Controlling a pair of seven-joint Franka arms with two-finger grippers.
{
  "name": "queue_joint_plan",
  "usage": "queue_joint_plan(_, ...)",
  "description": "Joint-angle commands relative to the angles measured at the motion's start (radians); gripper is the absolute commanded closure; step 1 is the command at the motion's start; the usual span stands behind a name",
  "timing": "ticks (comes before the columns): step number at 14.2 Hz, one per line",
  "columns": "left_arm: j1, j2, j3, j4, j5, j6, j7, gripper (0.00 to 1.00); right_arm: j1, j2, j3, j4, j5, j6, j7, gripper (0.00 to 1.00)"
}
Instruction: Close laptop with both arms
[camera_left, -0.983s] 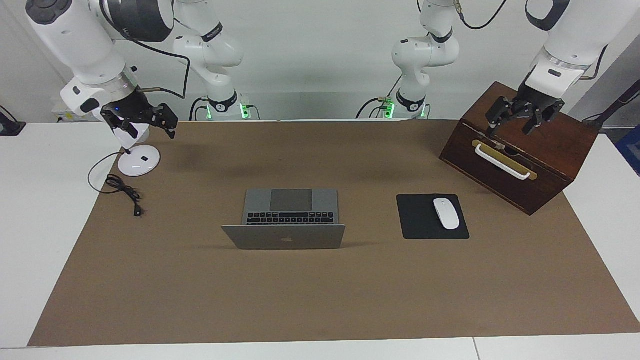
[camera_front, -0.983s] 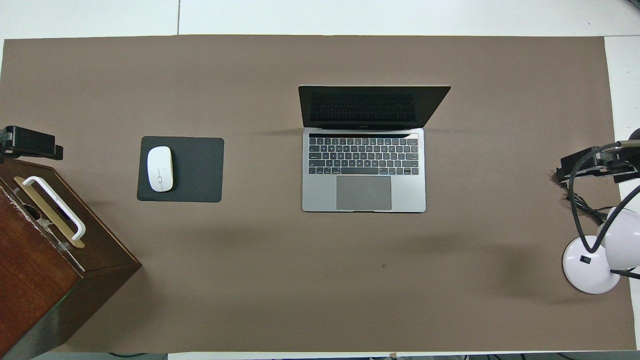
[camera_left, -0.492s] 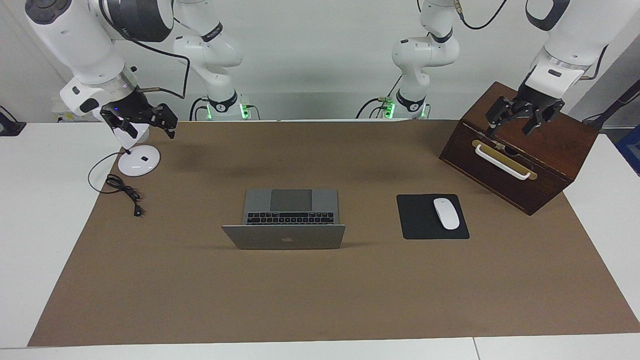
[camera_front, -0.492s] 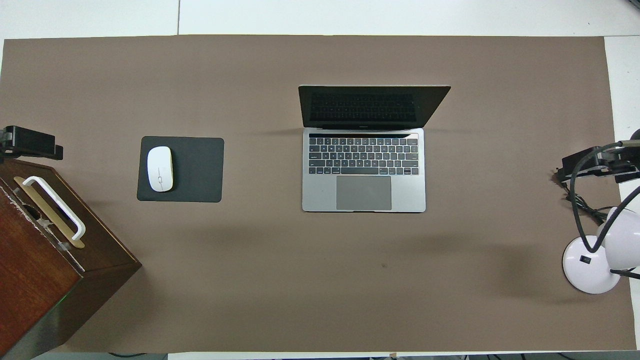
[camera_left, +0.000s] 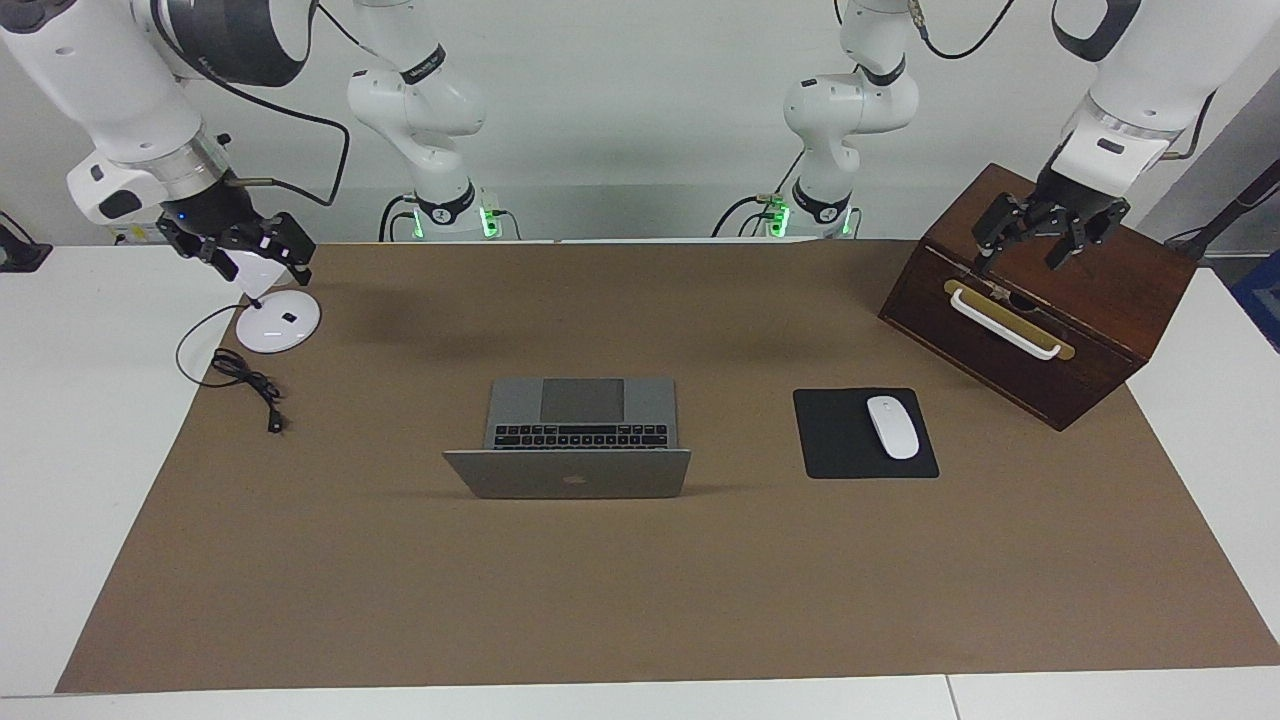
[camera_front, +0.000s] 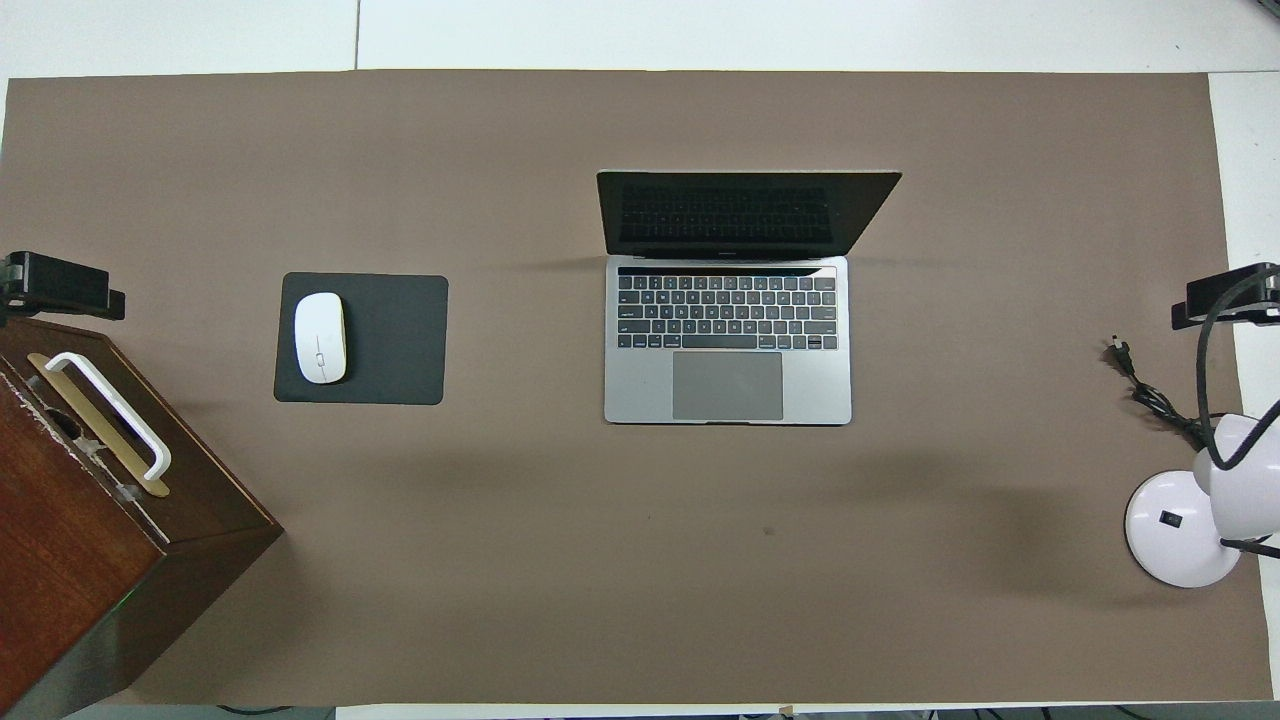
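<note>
Laptop: open at mid-mat, lid upright, logo side turned away from the robots, keyboard toward them. Nothing touches it.
Mat: brown sheet under everything; laptop sits square on it.
Left gripper: fingers spread, holding nothing, poised over the wooden box at the left arm's end.
Right gripper: fingers apart, holding nothing, up over the lamp at the right arm's end.
Laptop vs grippers: well apart from both; it lies between them along the table and farther from the robots than box or lamp.
Neighbours: mousepad with mouse beside the laptop, toward the left arm's end; lamp cord toward the right arm's end.
Step in hand: approach, as you would judge it; lid not yet touched.
Method: bring both grippers to the lid's top edge, one toward each corner, and push evenly toward the keyboard so the lid does not twist.
Care: let the lid down slowly near the end; press on the edge, not the screen face.
Risk: uneven push may slide the laptop on the mat; the left arm's path runs over the mouse.
</note>
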Motion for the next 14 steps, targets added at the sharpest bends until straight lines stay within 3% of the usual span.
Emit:
queue_joint_plan(1, -0.006, -0.015, 0.003, -0.025, 0.016, 0.009, 0.003, 0.0, -0.043, 0.019, 0.01, 0.012, -0.008, 0.071, -0.015, 0.0)
queue_joint_plan(10, -0.017, -0.016, 0.0, -0.031, 0.015, 0.041, -0.026, 0.0, -0.07, 0.265, 0.01, 0.268, -0.005, 0.127, -0.015, 0.03)
queue_joint_plan(11, -0.016, -0.019, 0.0, -0.037, 0.013, 0.043, -0.033, 0.05, -0.07, 0.287, 0.012, 0.291, -0.005, 0.127, -0.015, 0.03)
queue_joint_plan(12, -0.016, -0.024, 0.0, -0.045, 0.013, 0.047, -0.043, 0.26, -0.07, 0.304, 0.012, 0.313, -0.005, 0.128, -0.015, 0.04)
queue_joint_plan(14, -0.01, -0.028, 0.0, -0.053, 0.013, 0.055, -0.041, 0.89, -0.07, 0.356, 0.013, 0.373, -0.003, 0.13, -0.015, 0.04)
